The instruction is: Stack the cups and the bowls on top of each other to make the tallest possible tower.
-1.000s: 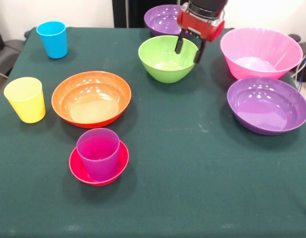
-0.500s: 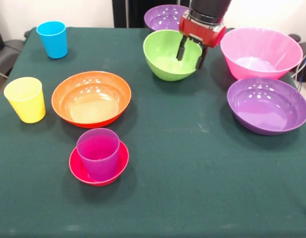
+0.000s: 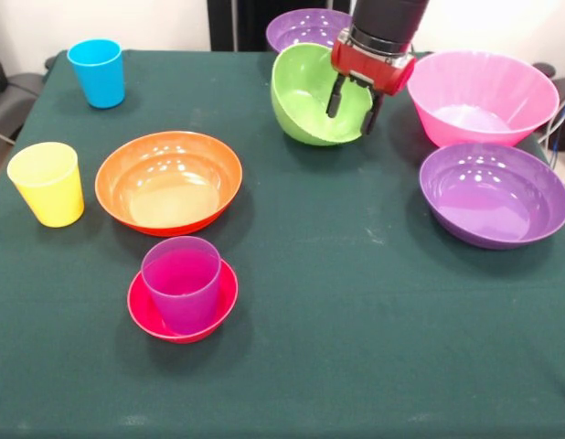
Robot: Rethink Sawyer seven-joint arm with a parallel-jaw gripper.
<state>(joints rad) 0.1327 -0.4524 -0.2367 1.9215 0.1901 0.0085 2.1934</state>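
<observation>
We have the gripper (image 3: 351, 101) open astride the right-hand rim of the green bowl (image 3: 310, 96), one finger inside the wall and one outside, and the bowl is pressed down there into a steep tilt, its mouth turned toward the gripper and its left rim riding high. It still rests on the table (image 3: 356, 302).

Here is the relation we care about. The start of the tower sits well away, down toward the near left of the front view: the purple cup (image 3: 181, 282) standing upright inside the red bowl (image 3: 150, 315). From the gripper that is a long diagonal, and the orange bowl (image 3: 168, 180) lies just beside that line.

Our read is that the green bowl goes on the cup next. Because it is only pressed down at one edge, its centre lies off to the left of the gripper, so we would line up the bowl's middle, not the gripper, over the cup's mouth, and level it out first.

The yellow cup (image 3: 47, 183) and blue cup (image 3: 97, 72) wait on the left; the pink bowl (image 3: 484, 96) and two purple bowls, one near (image 3: 495, 194) and one far (image 3: 305, 32), stay on the right.
</observation>
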